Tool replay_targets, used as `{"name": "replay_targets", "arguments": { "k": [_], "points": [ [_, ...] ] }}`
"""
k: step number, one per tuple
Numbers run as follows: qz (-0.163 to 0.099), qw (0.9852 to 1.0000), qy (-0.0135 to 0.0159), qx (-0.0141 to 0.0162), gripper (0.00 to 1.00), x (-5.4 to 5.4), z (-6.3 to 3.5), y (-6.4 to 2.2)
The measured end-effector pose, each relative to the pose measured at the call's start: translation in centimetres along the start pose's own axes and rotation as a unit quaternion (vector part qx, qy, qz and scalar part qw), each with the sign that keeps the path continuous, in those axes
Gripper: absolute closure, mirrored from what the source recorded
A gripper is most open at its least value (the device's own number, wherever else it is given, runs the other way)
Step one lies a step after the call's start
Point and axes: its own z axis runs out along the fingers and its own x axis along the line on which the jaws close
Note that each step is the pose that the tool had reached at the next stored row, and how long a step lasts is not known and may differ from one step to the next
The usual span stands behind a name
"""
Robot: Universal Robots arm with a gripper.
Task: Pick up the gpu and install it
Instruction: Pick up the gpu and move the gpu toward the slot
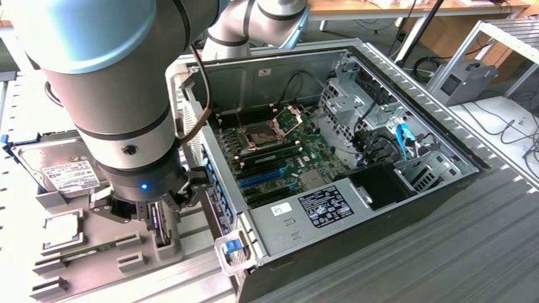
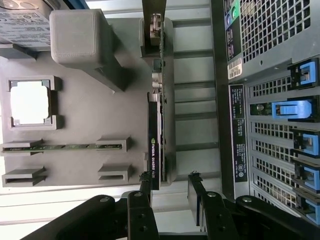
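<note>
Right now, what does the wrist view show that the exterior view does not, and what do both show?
Wrist view adds: the thin edge of the graphics card with its green label, standing upright against a grey holder; the open gripper, one finger on each side of the card's near end; the perforated back panel of the computer case.
Exterior view adds: the inside of the open case, with the motherboard and the power supply.
Both share: the hard drive, the processor chip and the memory stick on the grey tray.

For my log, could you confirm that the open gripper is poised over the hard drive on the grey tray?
Not quite: the wrist view shows the open gripper poised over the gpu, not the hard drive, on the grey tray.
</note>
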Motion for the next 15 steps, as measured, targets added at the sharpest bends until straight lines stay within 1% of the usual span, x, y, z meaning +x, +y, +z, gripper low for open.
{"name": "replay_targets", "arguments": {
  "k": [15],
  "points": [
    [0.000,1.0000,0.0000,0.0000,0.58,0.09,0.79,0.05]
  ]
}}
